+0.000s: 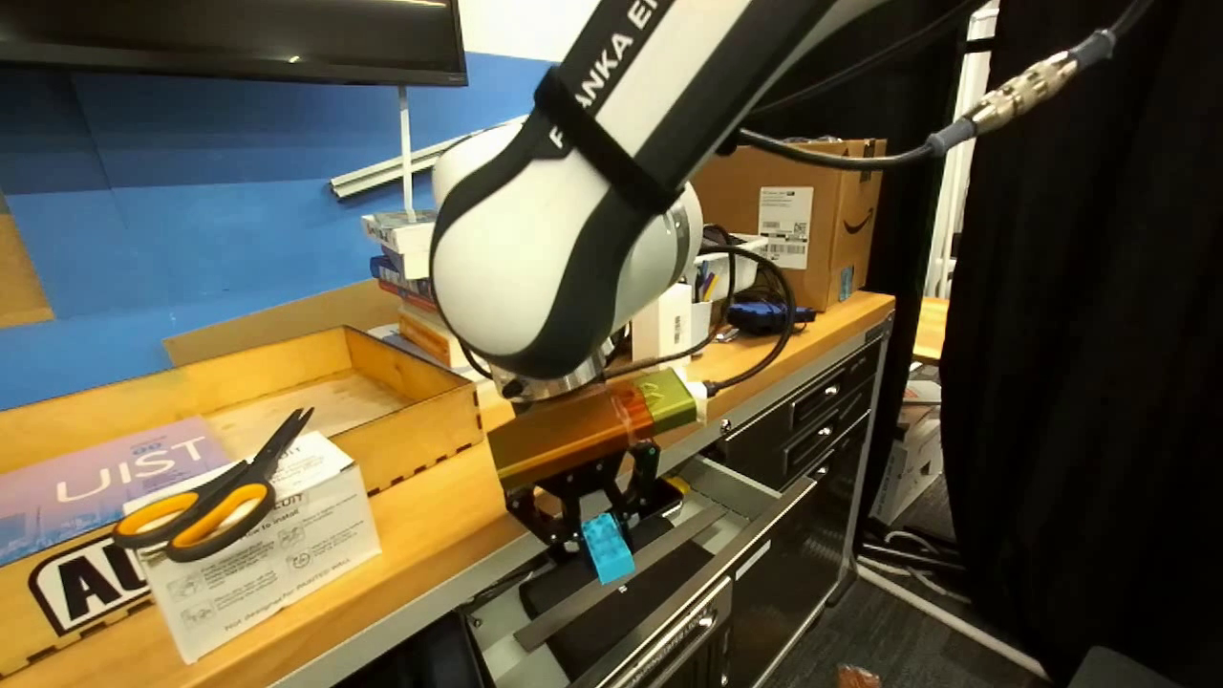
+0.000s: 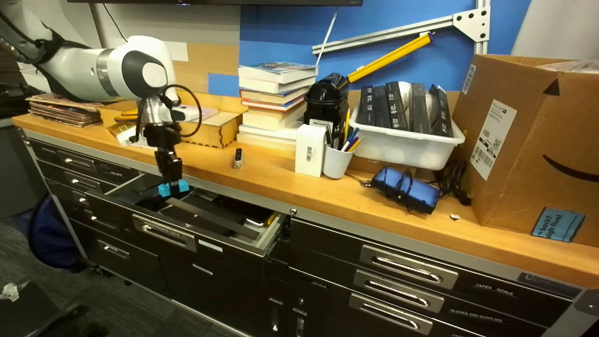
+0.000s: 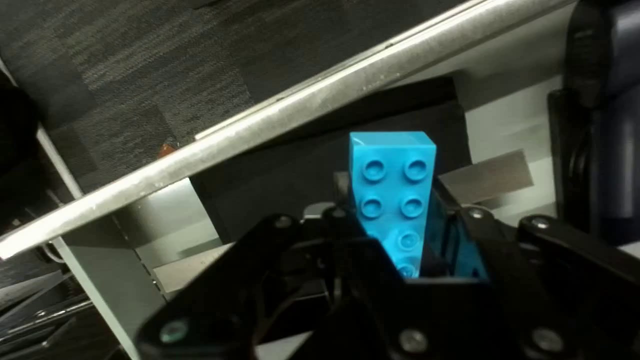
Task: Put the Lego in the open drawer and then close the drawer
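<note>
Light-blue plastic, the Lego [image 3: 393, 190] should be light, stiff, slickish; my tool [image 3: 392, 215] pinches its flanks, the hold I'd choose, over the open drawer [image 2: 243, 252].

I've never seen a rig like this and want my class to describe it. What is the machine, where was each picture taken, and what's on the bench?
The machine is a robot arm. Two pictures come from separate cameras outside it; the close-up comes from its wrist camera, looking past the fingers. The fingers hold a light-blue Lego brick over an open drawer. On the wooden workbench, scissors lie across a white box; a stack of books, a cup of pens and a cardboard box stand there too.
</note>
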### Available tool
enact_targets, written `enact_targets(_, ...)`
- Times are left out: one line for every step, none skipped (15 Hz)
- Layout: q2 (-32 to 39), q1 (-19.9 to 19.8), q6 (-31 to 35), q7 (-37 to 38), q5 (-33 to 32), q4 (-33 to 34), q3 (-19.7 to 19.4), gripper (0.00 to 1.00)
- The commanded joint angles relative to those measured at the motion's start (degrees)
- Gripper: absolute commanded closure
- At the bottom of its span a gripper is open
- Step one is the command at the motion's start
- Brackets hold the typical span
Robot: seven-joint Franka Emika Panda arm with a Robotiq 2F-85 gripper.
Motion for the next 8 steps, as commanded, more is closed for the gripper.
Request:
enact_targets(3.2,0.6,2.3,5.7,-3.0,0.4,-0.2,0.86)
enact_targets(4.5,0.7,2.9,6.8,-3.2,1.5,-0.4,0.86)
enact_targets(5.6,0.9,3.7,7.7,-3.4,2.2,-0.5,0.86)
enact_targets(6.8,1.2,4.1,8.7,-3.6,3.2,-0.6,0.86)
enact_targets(7.9,1.5,4.6,9.6,-3.8,3.9,-0.7,0.86)
enact_targets(8.8,1.7,4.3,10.5,-3.5,4.7,-0.8,0.39)
enact_targets(9.1,1.7,4.1,10.3,-2.9,4.9,-0.7,0.38)
enact_targets(8.7,1.7,3.2,9.7,-2.6,4.8,-0.7,0.32)
